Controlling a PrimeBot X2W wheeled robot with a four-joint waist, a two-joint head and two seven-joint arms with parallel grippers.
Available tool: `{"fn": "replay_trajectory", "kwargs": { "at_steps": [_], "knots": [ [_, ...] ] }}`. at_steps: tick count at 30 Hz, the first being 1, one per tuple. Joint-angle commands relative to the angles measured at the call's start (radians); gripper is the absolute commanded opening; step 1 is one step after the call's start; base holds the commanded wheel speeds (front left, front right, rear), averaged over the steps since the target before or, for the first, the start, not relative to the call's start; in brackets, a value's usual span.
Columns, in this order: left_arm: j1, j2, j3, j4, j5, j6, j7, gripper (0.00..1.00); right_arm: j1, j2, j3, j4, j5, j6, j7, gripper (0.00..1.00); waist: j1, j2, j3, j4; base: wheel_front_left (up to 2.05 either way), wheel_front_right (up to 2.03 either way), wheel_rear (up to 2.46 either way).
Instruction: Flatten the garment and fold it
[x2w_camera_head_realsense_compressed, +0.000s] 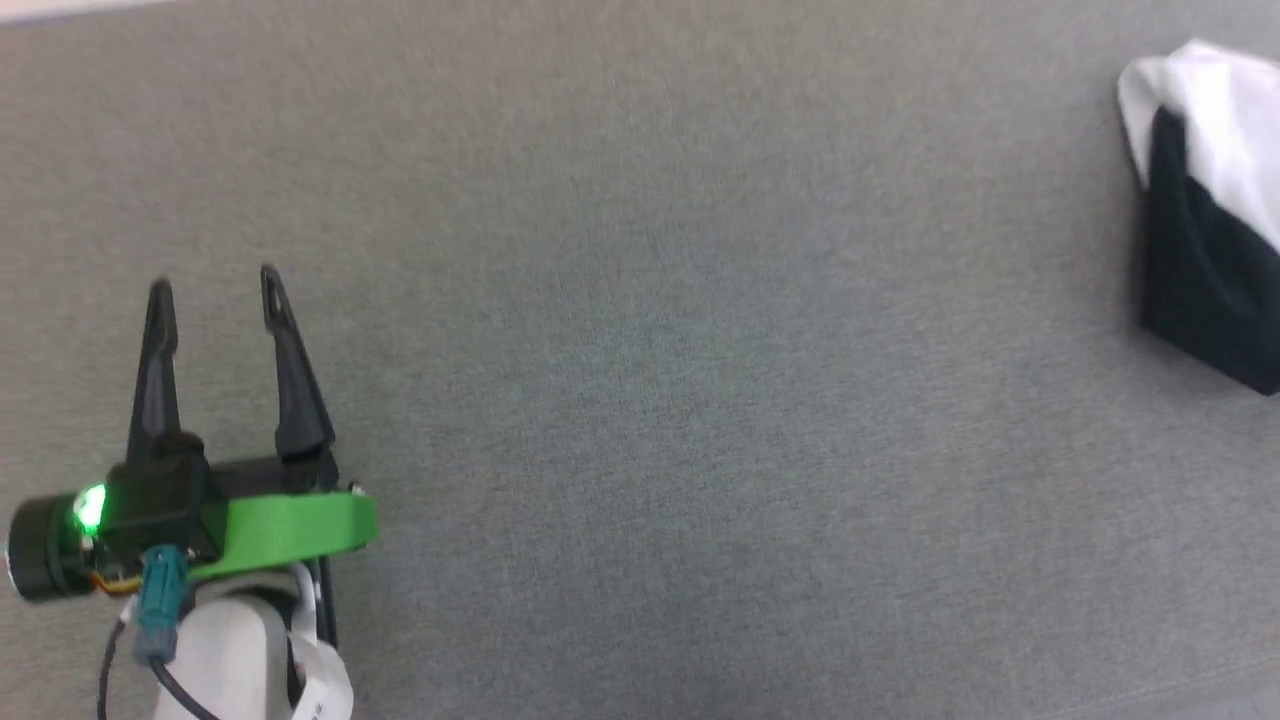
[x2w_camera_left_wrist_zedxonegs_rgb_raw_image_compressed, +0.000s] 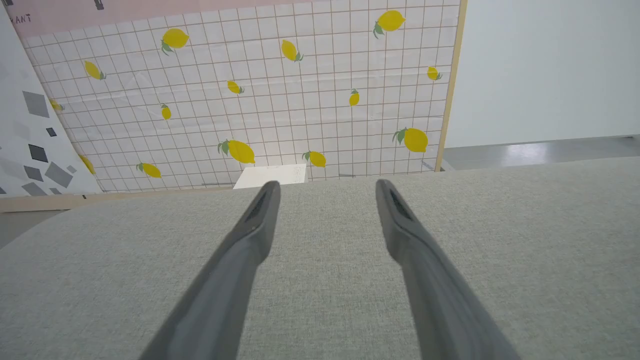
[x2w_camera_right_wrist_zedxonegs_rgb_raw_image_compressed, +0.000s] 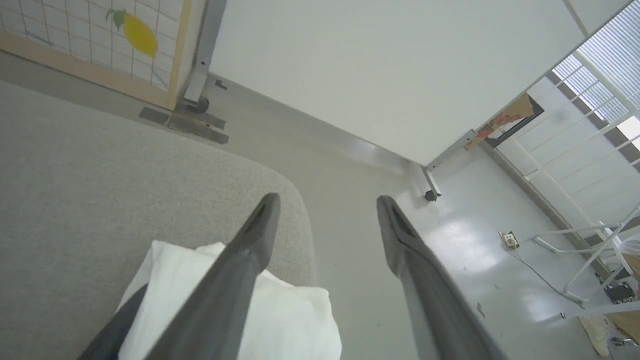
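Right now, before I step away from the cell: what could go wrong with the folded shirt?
1. The folded white shirt with black sleeves lies at the rounded corner of the grey fabric surface, floor right beside it; a nudge could drop it.
2. The open right gripper hangs over it; whether a finger touches is unclear, so pulling away might snag and undo the fold.

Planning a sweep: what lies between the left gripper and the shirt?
Nothing but bare grey cloth surface, from left gripper to shirt, in the head view.
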Motion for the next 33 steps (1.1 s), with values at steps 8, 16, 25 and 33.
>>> {"fn": "replay_trajectory", "kwargs": {
  "at_steps": [8,16,25,33],
  "knots": [
    [0.080,-0.012,0.028,0.074,-0.015,-0.003,-0.004,1.00,0.136,0.211,-0.168,-0.184,-0.089,-0.002,-0.181,1.00,0.0000,-0.0001,-0.230,0.090,0.00,0.00,0.00],
    [0.118,-0.016,0.050,0.128,-0.022,-0.025,-0.004,1.00,0.401,0.427,-0.281,-0.481,-0.088,-0.002,-0.188,1.00,0.0000,-0.0001,-0.301,0.163,0.00,0.00,0.00],
    [0.138,-0.032,0.032,0.162,-0.009,-0.034,-0.004,1.00,0.696,0.574,-0.314,-0.579,-0.043,-0.002,-0.188,1.00,0.0000,-0.0001,-0.345,0.204,0.00,0.00,0.00],
    [0.161,-0.040,0.006,0.185,-0.008,-0.059,-0.004,1.00,0.871,0.624,-0.361,-0.636,-0.041,-0.002,-0.188,1.00,0.0000,-0.0001,-0.376,0.202,0.00,0.00,0.00]
  ]
}}
